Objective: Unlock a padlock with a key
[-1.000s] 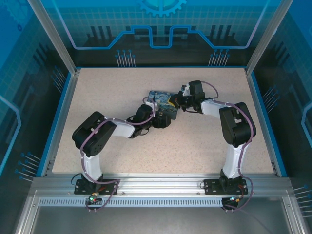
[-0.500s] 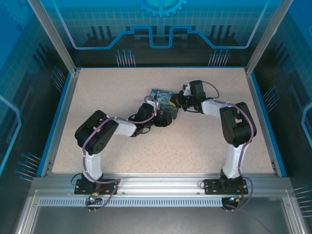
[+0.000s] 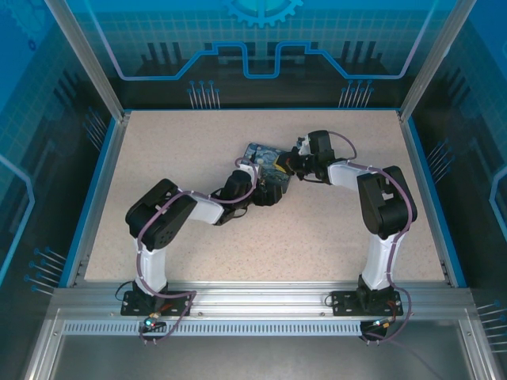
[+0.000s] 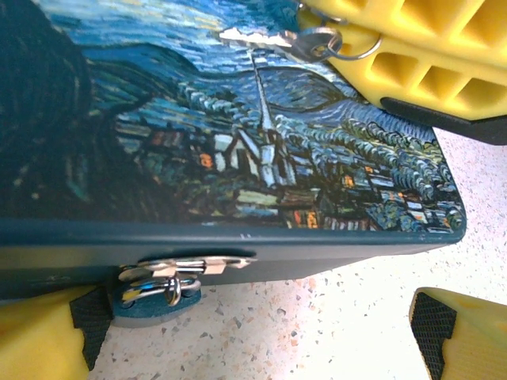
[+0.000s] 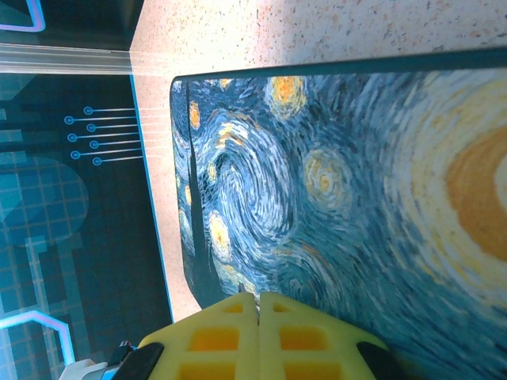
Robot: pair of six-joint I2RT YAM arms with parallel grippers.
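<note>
Straddling the box front with jaws spread wide, left gripper looks set to steady the padlock on its hasp while right gripper pinches the key over the lid.

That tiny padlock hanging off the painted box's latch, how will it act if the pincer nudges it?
Probably it swings: the padlock hangs by its shackle from the latch. Being small, smooth metal, it likely slips between pads. It hangs low near the table, so a push may press it against the box front.
</note>
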